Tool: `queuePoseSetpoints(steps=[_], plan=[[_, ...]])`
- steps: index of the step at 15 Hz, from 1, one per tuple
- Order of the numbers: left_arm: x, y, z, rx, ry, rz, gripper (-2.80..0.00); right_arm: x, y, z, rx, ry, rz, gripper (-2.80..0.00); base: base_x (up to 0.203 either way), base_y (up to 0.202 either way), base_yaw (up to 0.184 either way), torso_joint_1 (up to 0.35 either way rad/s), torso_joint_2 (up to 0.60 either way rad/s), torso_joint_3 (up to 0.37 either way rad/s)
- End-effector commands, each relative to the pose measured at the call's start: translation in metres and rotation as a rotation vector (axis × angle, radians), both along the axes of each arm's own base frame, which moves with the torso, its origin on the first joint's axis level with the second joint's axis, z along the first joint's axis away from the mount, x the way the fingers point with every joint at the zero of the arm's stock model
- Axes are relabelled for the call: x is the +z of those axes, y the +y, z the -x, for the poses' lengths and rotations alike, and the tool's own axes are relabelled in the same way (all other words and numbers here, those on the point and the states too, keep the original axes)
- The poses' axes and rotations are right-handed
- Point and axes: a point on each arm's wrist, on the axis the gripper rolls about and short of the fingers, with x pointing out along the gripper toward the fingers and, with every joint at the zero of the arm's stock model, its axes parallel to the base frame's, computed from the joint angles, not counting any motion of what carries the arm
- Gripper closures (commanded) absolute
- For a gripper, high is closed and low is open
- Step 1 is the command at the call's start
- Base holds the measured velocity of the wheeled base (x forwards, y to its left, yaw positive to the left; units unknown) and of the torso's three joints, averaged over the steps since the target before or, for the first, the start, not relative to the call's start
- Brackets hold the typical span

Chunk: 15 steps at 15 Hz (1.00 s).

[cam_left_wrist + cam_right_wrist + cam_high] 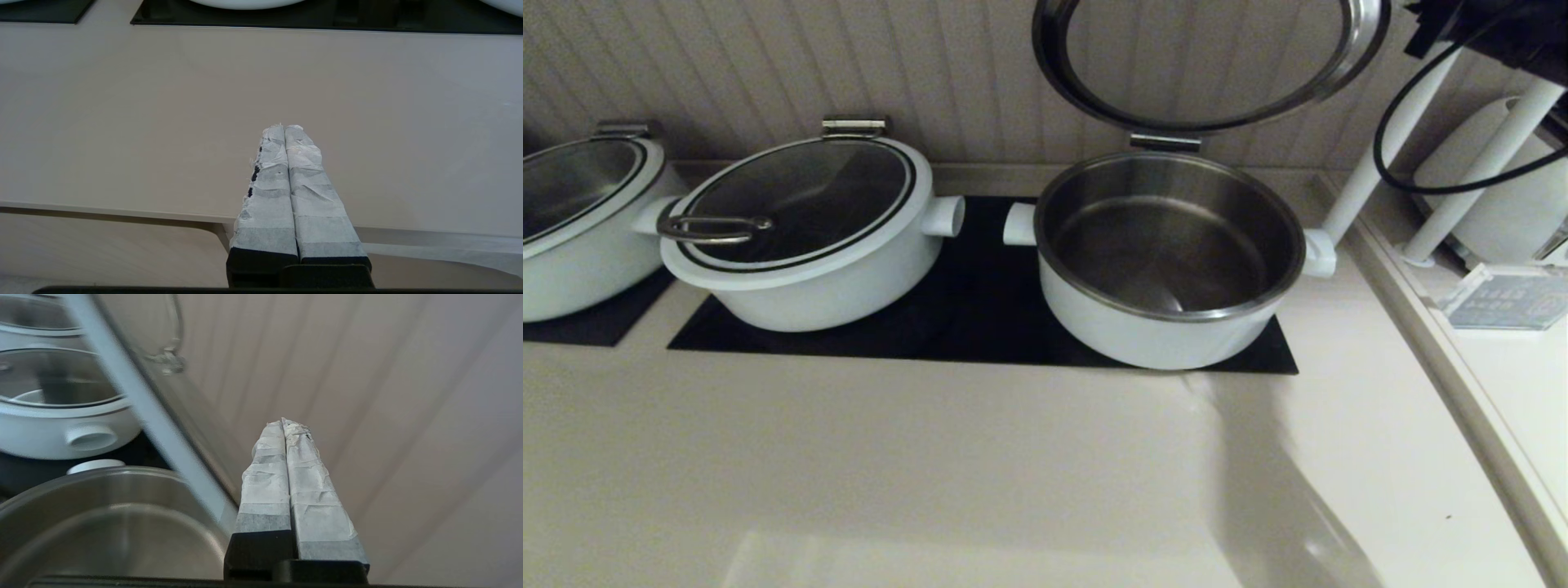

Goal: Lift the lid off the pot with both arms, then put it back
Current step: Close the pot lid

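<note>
Lid (1209, 65) tilted open on its hinge at 12 o'clock of pot (1168, 261). Right hand (286, 424) beside lid, left hand (284, 128) over desk (163, 122), both pressed together, empty. Next, probably: swing lid down.

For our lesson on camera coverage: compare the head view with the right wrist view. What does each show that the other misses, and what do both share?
Only the head view shows the round glass lid raised upright on its hinge, the black cooktop panel, and a third white pot at far left.

Only the right wrist view shows the right end effector, shut and empty, beside the lid's white rim.

Both show the open round white pot with steel inner bowl and the neighbouring lidded white pot.
</note>
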Motion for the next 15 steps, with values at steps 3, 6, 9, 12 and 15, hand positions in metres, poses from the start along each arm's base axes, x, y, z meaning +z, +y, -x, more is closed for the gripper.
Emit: queuePoseSetpoints(steps=[3,6,9,12,15], plan=[[0.0,0.0,0.0,0.001,-0.001,0.001,0.0,0.007,0.002,0.011,0.029,-0.015,0.019,0.0,0.0,0.0,0.0,0.0,0.0,0.0],[0.0,0.0,0.0,0.001,-0.001,0.001,0.0,0.002,0.003,0.018,0.057,0.013,0.036,0.0,0.0,0.0,0.0,0.0,0.0,0.0],[0.0,0.0,0.0,0.001,-0.001,0.001,0.0,-0.007,0.003,0.025,0.085,0.06,0.05,0.0,0.0,0.0,0.0,0.0,0.0,0.0],[0.0,0.0,0.0,0.001,-0.001,0.001,0.0,-0.02,0.004,0.033,0.093,0.083,0.085,0.0,0.0,0.0,0.0,0.0,0.0,0.0],[0.0,0.0,0.0,0.001,-0.001,0.001,0.0,-0.031,0.006,0.043,0.107,0.099,0.115,0.0,0.0,0.0,0.0,0.0,0.0,0.0]])
